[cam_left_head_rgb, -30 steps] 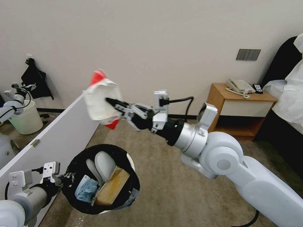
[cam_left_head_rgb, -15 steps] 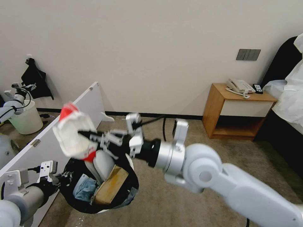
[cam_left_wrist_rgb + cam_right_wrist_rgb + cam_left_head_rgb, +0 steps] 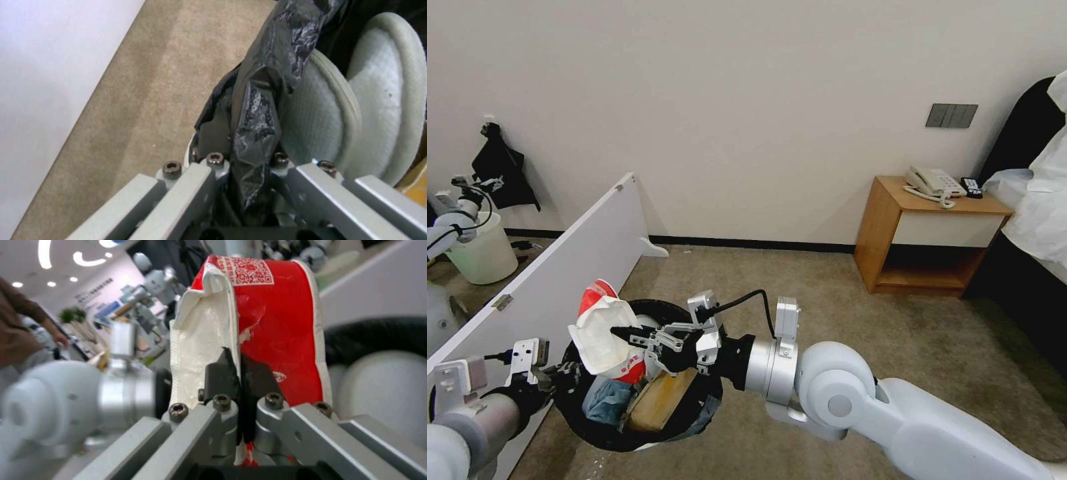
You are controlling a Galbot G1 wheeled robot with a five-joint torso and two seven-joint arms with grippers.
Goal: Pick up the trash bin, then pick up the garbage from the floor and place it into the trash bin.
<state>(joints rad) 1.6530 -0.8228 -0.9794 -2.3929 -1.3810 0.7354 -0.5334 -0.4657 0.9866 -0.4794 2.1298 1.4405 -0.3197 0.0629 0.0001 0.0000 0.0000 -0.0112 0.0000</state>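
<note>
The round white plastic trash bin with its crinkly black bag folded over the rim sits at about eleven o'clock from where the robot faces, low on the beige carpet. The left gripper is clamped together on the bag-covered rim at the bin's nine o'clock edge; in the left wrist view the black plastic is pinched between its closed fingers.

Over the bin's mouth, toward its ten o'clock side, the right gripper holds a crumpled red and white snack packet, its black fingertips pressed together on the packet's edge. A QR code is printed near the packet's top; the small text beside it is too fine to read.

Inside the bin lie two white slippers, a brown paper bag and a pale-blue mask.

A long white board stands on edge just beside the bin, running off toward eleven o'clock. At two o'clock, well apart, a wooden bedside table carries a white telephone. A pale bucket stands at ten o'clock beyond the board.
</note>
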